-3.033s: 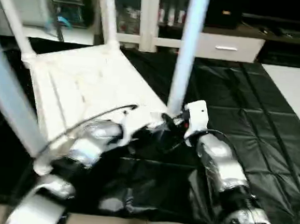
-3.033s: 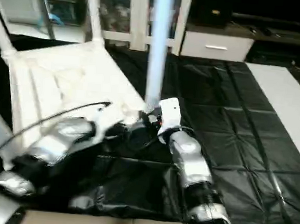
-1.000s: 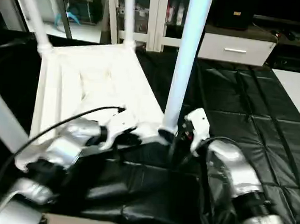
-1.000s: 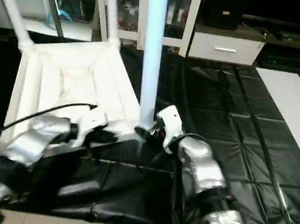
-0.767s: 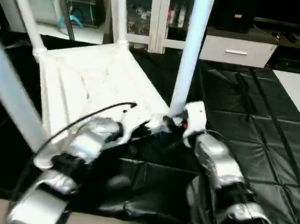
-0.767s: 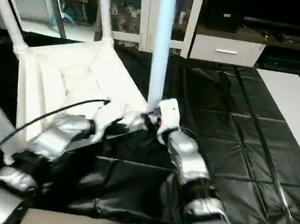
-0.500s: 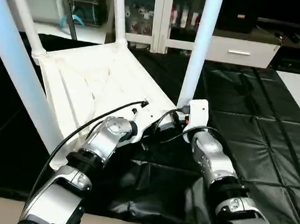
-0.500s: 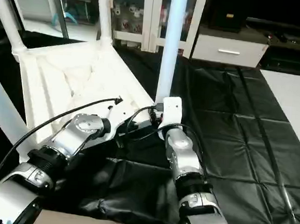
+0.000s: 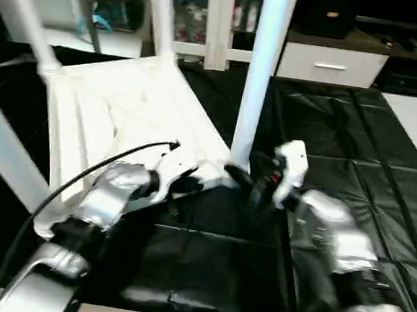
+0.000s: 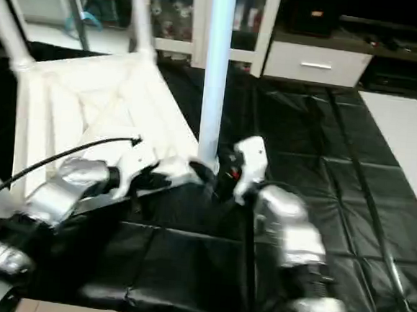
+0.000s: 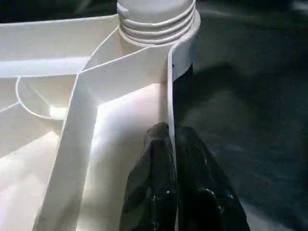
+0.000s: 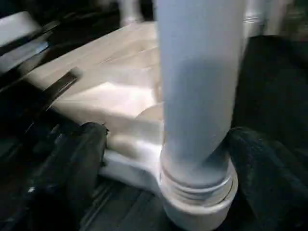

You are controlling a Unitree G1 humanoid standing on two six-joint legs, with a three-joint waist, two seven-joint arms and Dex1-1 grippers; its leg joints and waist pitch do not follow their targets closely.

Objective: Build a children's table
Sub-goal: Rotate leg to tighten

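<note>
The white tabletop (image 9: 124, 120) lies upside down on the black-covered work table (image 9: 340, 137), ribbed underside up, with legs standing in its corner sockets — one leg (image 9: 258, 73) rises from the near right corner, and other legs (image 9: 158, 18) stand at the far corners. From the head views the left gripper (image 9: 192, 186) sits at the tabletop's near edge, just beside that corner, while the right gripper (image 9: 253, 181) is at the foot of the near right leg. The left wrist view gives what the head views cannot: the two black fingers (image 11: 154, 192) are pinched together on the thin upright rim of the tabletop (image 11: 169, 110), one on each side, with the threaded base of the leg (image 11: 156, 19) seated in its socket just beyond. The right wrist view shows that gripper's fingers (image 12: 72, 163) spread wide to either side of the leg (image 12: 197, 86) near its collar; they seem to stand clear of it, though the blur makes contact hard to rule out.
</note>
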